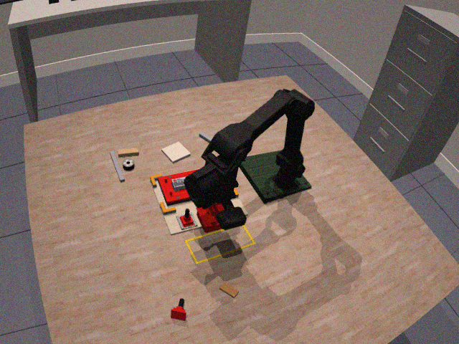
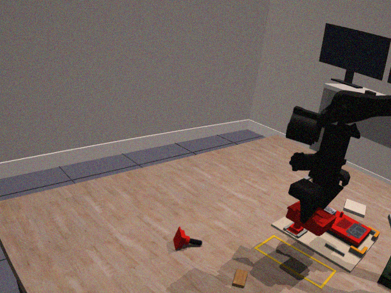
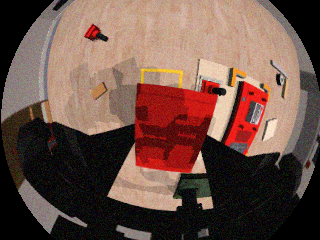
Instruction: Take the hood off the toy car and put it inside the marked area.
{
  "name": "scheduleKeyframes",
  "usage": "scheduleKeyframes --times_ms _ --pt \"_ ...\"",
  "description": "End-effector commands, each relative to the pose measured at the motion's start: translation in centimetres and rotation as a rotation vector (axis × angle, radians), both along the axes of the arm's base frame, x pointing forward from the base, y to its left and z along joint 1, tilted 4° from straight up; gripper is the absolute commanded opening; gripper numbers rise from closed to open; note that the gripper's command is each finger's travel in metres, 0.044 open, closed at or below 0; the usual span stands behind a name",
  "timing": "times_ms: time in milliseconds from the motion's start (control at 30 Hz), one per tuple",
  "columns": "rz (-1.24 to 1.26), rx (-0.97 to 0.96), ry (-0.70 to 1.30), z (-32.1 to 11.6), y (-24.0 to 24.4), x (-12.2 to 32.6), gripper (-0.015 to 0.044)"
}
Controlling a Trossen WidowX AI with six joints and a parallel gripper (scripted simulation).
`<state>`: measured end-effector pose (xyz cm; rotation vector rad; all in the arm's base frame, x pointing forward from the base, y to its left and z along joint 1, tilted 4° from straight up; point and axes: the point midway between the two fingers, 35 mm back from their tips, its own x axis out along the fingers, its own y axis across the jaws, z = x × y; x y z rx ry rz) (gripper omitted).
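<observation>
My gripper (image 1: 217, 213) (image 2: 309, 213) (image 3: 170, 132) is shut on the red hood (image 1: 208, 218) (image 2: 322, 222) (image 3: 172, 115), a boxy piece held in the air with a finger on each side. The hood is off the car and hangs above the table, near the front edge of the pale board. The red toy car body (image 1: 168, 193) (image 2: 363, 238) (image 3: 243, 107) sits on that board between orange corner brackets; the arm partly covers it. The marked area, a yellow outline (image 1: 191, 251) (image 2: 328, 279) (image 3: 161, 71), lies in front of the board, with the arm's shadow across it.
A red piece with a black handle (image 1: 187, 221) (image 2: 295, 228) stands on the board, close to the hood. A similar loose piece (image 1: 178, 314) (image 2: 179, 238) and a wooden block (image 1: 229, 289) (image 2: 239, 278) lie beyond the outline. A white block (image 1: 176, 151) lies behind the car.
</observation>
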<state>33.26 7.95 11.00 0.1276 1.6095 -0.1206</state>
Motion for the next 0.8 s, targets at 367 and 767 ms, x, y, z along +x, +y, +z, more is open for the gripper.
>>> scheduleKeyframes --times_ms 367,767 --pt "-0.005 0.005 -0.002 0.0 2.3 -1.0 0.0" --pt "-0.005 0.005 -0.002 -0.9 2.4 -0.9 0.0"
